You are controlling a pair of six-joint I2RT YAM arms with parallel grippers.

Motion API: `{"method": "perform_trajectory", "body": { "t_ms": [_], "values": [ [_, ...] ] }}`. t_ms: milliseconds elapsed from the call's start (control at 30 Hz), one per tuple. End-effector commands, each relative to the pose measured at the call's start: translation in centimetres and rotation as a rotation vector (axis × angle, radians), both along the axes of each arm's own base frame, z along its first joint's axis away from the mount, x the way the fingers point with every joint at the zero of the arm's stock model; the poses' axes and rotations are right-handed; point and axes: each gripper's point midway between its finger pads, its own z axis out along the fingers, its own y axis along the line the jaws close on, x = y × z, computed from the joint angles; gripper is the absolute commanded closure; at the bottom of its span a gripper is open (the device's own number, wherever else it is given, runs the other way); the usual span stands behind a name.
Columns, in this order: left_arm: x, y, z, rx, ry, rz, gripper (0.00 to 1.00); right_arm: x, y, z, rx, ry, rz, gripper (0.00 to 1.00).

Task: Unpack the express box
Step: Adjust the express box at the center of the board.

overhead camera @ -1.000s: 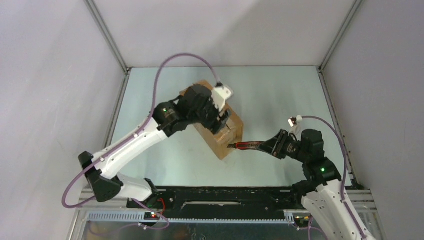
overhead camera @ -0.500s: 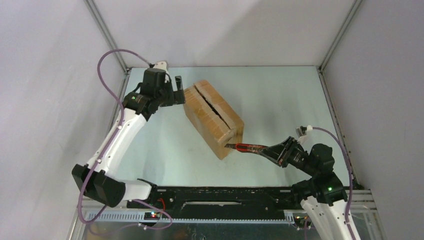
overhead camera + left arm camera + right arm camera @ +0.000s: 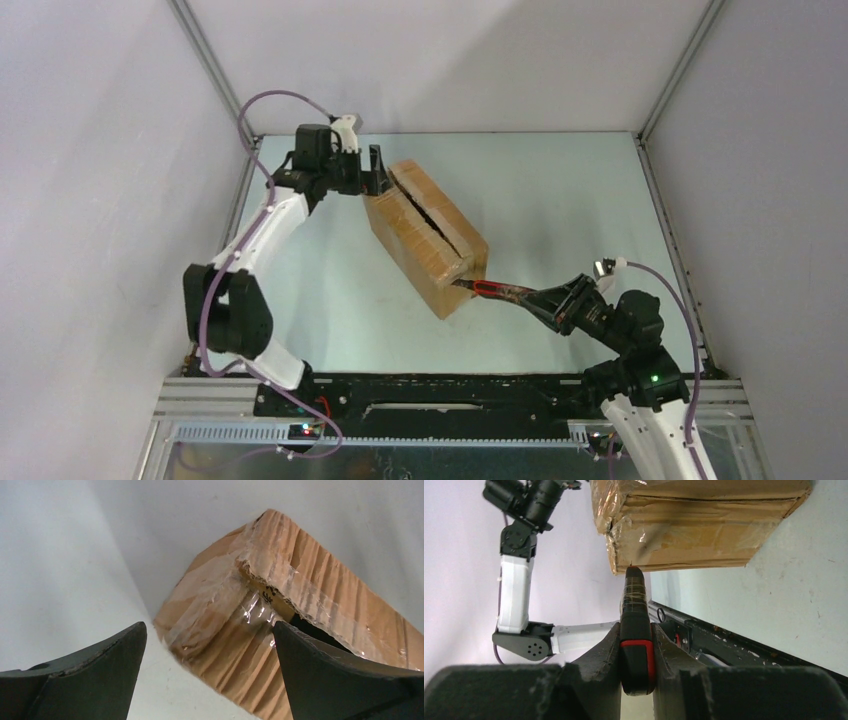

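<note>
The express box [image 3: 425,235] is found lying aslant at the middle of the table [image 3: 560,190], its top seam split. The left gripper [image 3: 209,626] is held wide open and empty, just off the box's far taped corner. The right gripper [image 3: 636,635] is clamped on a red-and-black cutter [image 3: 634,605], whose tip is set against the box's near end.

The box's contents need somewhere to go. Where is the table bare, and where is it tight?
Widest bare table: right of the express box, out to the right wall. Another patch: between box, left arm and near rail. Crowded: the box's far end by the left end effector, its near end by the cutter in the right end effector.
</note>
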Motion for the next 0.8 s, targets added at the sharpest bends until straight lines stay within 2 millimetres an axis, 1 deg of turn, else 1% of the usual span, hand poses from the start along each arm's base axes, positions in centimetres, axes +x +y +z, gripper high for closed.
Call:
{"method": "perform_trajectory", "body": {
  "t_ms": [0, 33, 100, 200, 233, 333, 433, 567, 633, 767],
  "values": [
    [1.2, -2.4, 0.8, -0.08, -0.047, -0.123, 0.0, 0.7, -0.1, 1.5, 0.054, -0.051, -0.031, 1.0],
    [1.0, -2.4, 0.6, -0.096, -0.039, -0.103, 0.0, 0.8, -0.1, 1.6, 0.056, -0.054, -0.035, 1.0],
    [0.3, -1.7, 0.0, -0.114, -0.029, -0.032, 0.02, 1.0, -0.2, 1.5, 0.055, -0.052, -0.045, 1.0],
    [-1.3, 0.0, -1.3, -0.115, -0.011, 0.093, 0.03, 1.2, -0.1, 1.4, 0.065, -0.048, -0.046, 1.0],
    [-2.1, 0.5, -2.1, -0.112, 0.005, 0.123, 0.04, 1.2, -0.1, 1.4, 0.065, -0.047, -0.042, 1.0],
    [-3.6, 1.9, -2.9, -0.118, 0.022, 0.229, 0.07, 1.4, -0.2, 1.6, 0.07, -0.055, -0.051, 1.0],
    [-5.0, 1.8, -2.7, -0.156, 0.009, 0.284, 0.09, 1.8, -0.2, 1.8, 0.089, -0.057, -0.045, 1.0],
    [-6.5, 0.9, -1.8, -0.177, 0.007, 0.328, 0.1, 2.5, -0.1, 2.1, 0.108, -0.069, -0.025, 1.0],
    [-7.1, -0.1, -1.1, -0.18, 0.009, 0.313, 0.09, 3.2, -0.3, 1.9, 0.102, -0.061, -0.028, 1.0],
    [-8.0, -0.8, -0.6, -0.126, 0.036, 0.361, 0.09, 4.6, -0.4, 1.6, 0.085, -0.064, -0.03, 1.0]
  ]
}}
